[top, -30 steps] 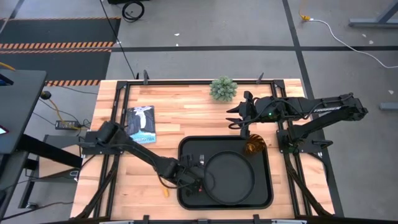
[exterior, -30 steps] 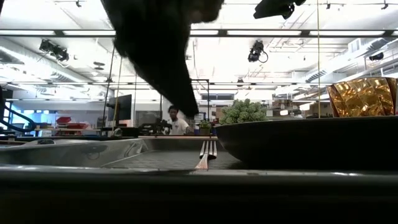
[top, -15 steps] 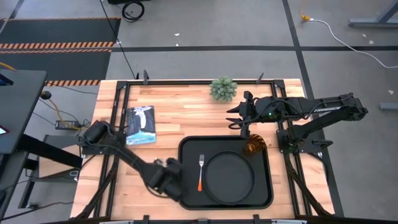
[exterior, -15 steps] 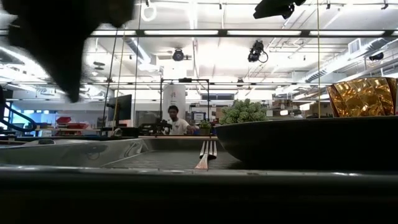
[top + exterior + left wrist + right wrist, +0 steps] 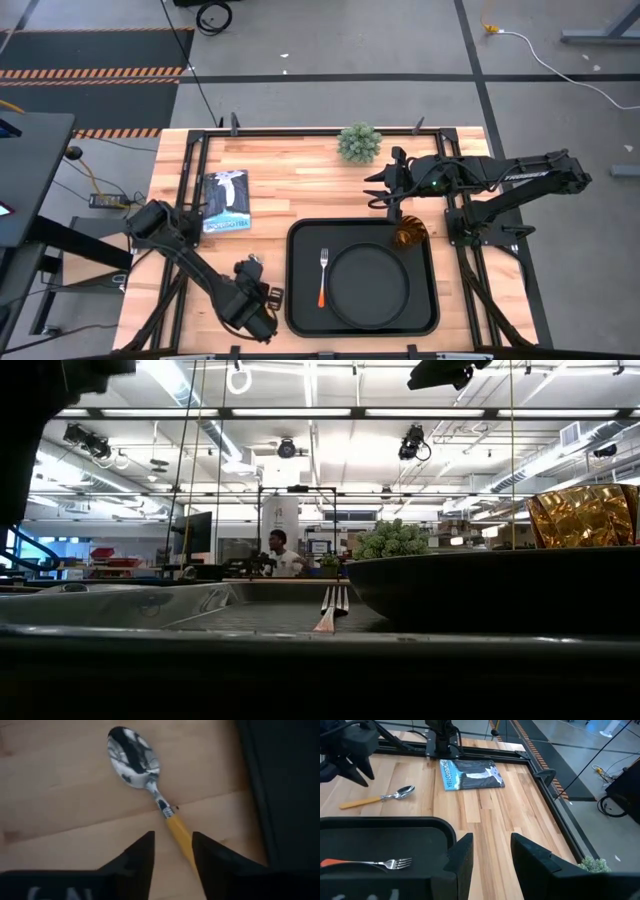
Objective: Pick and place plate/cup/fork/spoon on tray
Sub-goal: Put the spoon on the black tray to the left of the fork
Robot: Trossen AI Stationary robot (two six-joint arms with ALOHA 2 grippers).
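The black tray [image 5: 303, 243] lies at the table's near middle. The round black plate [image 5: 368, 285] lies flat on it. A fork [image 5: 322, 272] with silver tines and an orange handle end lies flat left of the plate. The amber cup [image 5: 408, 237] stands at the tray's far right corner. The spoon [image 5: 134, 755] lies flat on the wood left of the tray, hidden in the high view. My left gripper [image 5: 258, 312] is open above the spoon's orange handle [image 5: 179, 831], fingers on either side. My right gripper [image 5: 385, 190] is open and empty, raised beyond the tray's far right.
A small potted plant [image 5: 358, 142] stands at the far edge. A booklet [image 5: 226, 200] lies at the far left and also shows in the right wrist view [image 5: 470, 774]. Bare wood lies between booklet and tray. A person [image 5: 283, 555] shows in the room behind.
My left gripper has gone from over the tray's left part, near the fork, toward the table's left and near edge, off the tray, and now stands over the spoon. The fork lies uncovered on the tray where it was.
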